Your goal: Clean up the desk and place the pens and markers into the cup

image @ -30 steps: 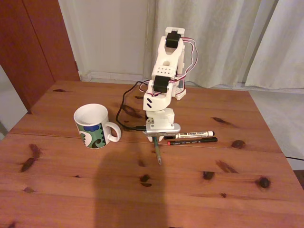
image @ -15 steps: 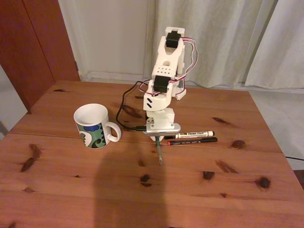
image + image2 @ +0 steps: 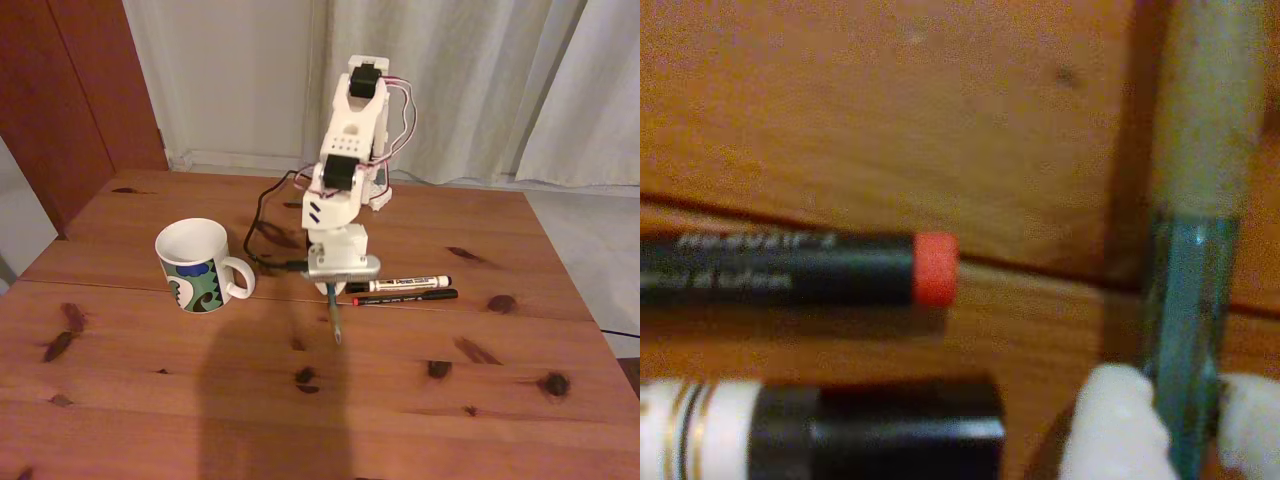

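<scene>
The cup (image 3: 197, 264) stood upright at the left of the desk (image 3: 150, 400) in the fixed view, its visible inside white and nothing poking out. The gripper (image 3: 1185, 425) was clamped on the green pen (image 3: 333, 316), just beside the marker (image 3: 408, 284) and black pen (image 3: 405, 297). Bare wood lay between pen and cup.

Reddish-brown knotty desk (image 3: 150, 400), white cup (image 3: 196, 265) banded with blue-green waves, teal translucent pen (image 3: 1185, 330), black red-tipped pen (image 3: 800, 269), white black-capped marker (image 3: 408, 284).
</scene>
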